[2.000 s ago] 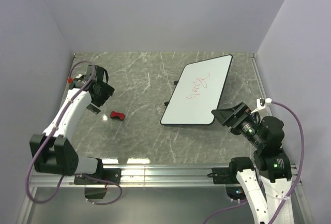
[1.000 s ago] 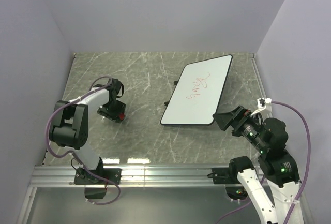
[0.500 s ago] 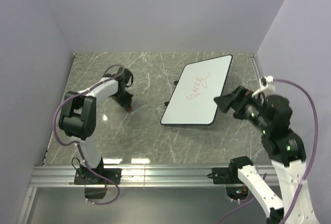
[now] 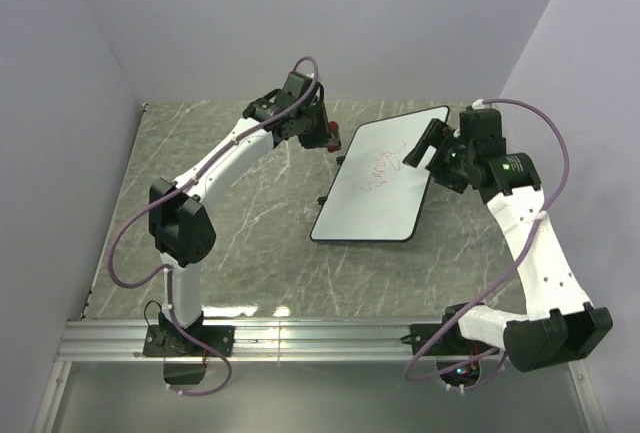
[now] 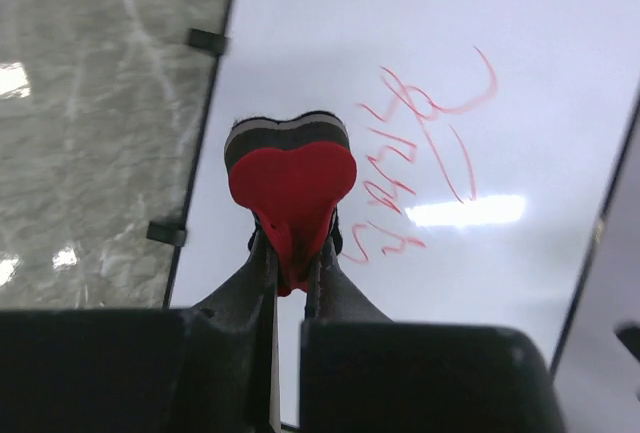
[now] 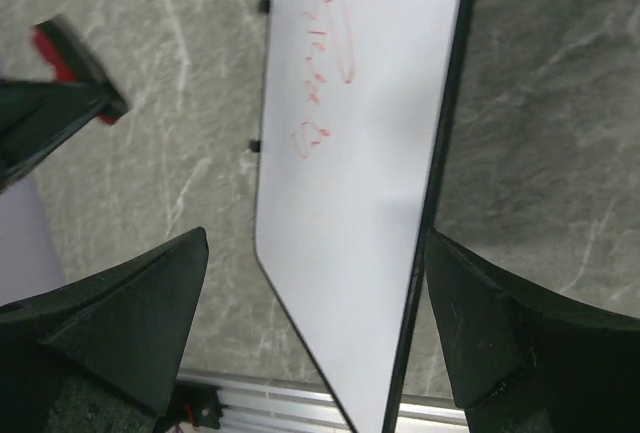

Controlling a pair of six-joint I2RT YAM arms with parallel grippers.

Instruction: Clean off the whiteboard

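Where the grey marbled table [image 4: 250, 243] reaches its far right part, the whiteboard [image 4: 372, 193] is propped up at a tilt, turned at an angle, w/ a thin black frame & rounded corners. Red scribbled writing [image 4: 384, 165] is seen on its far half; the near half is blank. Two small black feet [image 5: 205, 40] are seen sticking out along its left edge.

The L arm is stretched far across the table to the board's far left corner. The red eraser [image 5: 292, 178] is pinched at its narrow waist by the L gripper [image 5: 292, 265], jaws clamped tight on it. A grey felt strip is shown on the eraser's far face. From the wrist cam the eraser is seen above the board, just inside the left edge & beside the writing; whether the board is touched can't be told.

The R arm is held up over the board's right side. The R gripper [image 6: 315, 253] is spread wide, grasping nothing; the board's near end & black right edge are framed btwn its fingers from above. Contact w/ the board can't be told.
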